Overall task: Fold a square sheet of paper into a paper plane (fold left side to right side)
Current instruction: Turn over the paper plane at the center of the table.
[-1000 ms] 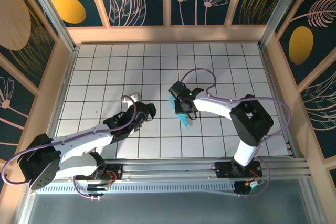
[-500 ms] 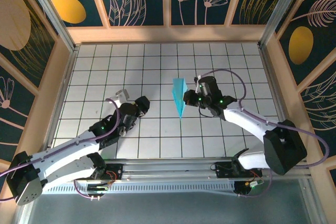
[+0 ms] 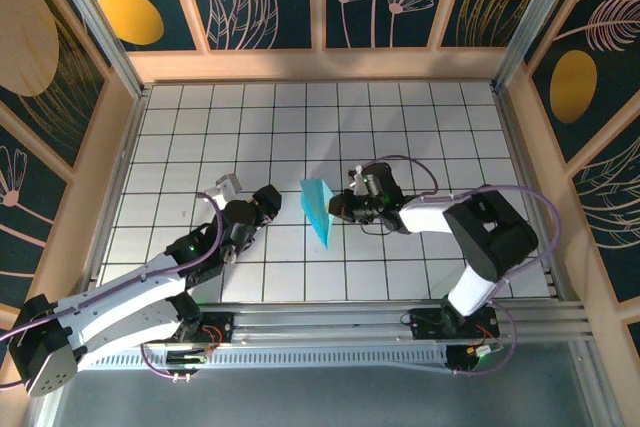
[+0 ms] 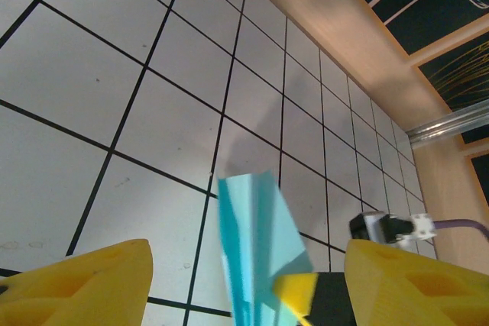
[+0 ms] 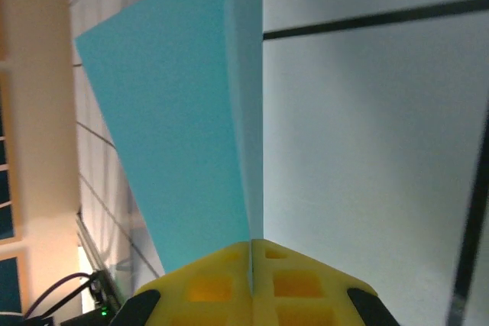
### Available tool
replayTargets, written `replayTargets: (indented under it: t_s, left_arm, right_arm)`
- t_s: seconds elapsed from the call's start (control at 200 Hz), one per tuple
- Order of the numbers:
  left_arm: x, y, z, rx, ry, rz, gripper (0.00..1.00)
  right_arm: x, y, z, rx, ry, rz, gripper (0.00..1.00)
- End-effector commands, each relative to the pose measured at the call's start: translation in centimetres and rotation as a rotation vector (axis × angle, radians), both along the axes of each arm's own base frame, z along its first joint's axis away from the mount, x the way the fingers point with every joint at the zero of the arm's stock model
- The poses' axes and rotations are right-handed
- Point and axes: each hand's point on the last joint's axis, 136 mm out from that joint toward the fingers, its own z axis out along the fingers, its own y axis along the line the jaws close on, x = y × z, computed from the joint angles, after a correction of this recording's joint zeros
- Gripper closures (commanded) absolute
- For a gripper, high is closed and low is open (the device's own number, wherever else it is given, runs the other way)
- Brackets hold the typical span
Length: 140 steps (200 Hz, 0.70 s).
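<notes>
Top external view, item list.

1. Worktop [image 3: 200, 127]: white surface ruled in a black grid, walled by a pale wooden frame and dark panels with leaf patterns.

2. Paper plane [image 3: 317, 209]: slim light-blue folded shape near the middle of the worktop, between the two arms. The broad end points away from the arm bases and the pointed end toward them. It stands on edge rather than lying flat. Whether its tip touches the worktop cannot be told.

3. Right claw [image 3: 337, 209]: reaches in from the right and meets the plane's right side. Its jaws are pressed together on the paper.

4. Left claw [image 3: 270, 195]: just left of the plane and apart from it, with nothing in its grasp.

Left wrist view.
- Left claw [image 4: 246, 269]: its yellow fingers [image 4: 84, 288] sit at either lower corner, spread wide and empty.
- Paper plane [image 4: 256, 242]: upright ahead of the gap, with a crease running along its length. A soft shadow lies on the grid behind it.
- Right claw [image 4: 294, 292]: a yellow tip on a black body, pinching the plane's lower edge.

Right wrist view.
- Right claw [image 5: 252, 269]: both yellow fingers [image 5: 206, 288] meet at a single seam, clamped on the paper's fold.
- Paper plane [image 5: 183, 127]: a blue panel fanning up and to the left from that seam, above the grid.
</notes>
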Motion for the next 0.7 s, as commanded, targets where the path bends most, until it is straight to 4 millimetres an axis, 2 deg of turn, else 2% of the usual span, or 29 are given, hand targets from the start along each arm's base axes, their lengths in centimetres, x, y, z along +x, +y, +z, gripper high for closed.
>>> replayTargets:
  t_s: [0.0,0.125,0.245,0.455,0.696]
  left_arm:
    - [0.2,0.5,-0.2,0.005,0.000,0.025,0.33]
    - [0.2,0.4,-0.2,0.011,0.003,0.023,0.33]
    - [0.3,0.3,-0.4,0.017,0.006,0.022,0.33]
    - [0.4,-0.2,-0.6,0.021,0.014,0.009,0.33]
    - [0.6,-0.4,-0.8,0.033,0.023,0.001,0.33]
  right_arm:
    - [0.3,-0.3,-1.5,-0.019,0.013,-0.010,1.00]
    - [0.2,-2.0,-3.4,-0.112,0.026,-0.039,1.00]
    - [0.3,-3.2,-3.7,-0.176,0.013,-0.060,1.00]
    - [0.5,-4.1,-3.3,-0.228,-0.012,-0.064,0.97]
    - [0.7,-4.6,-2.6,-0.260,-0.035,-0.071,0.89]
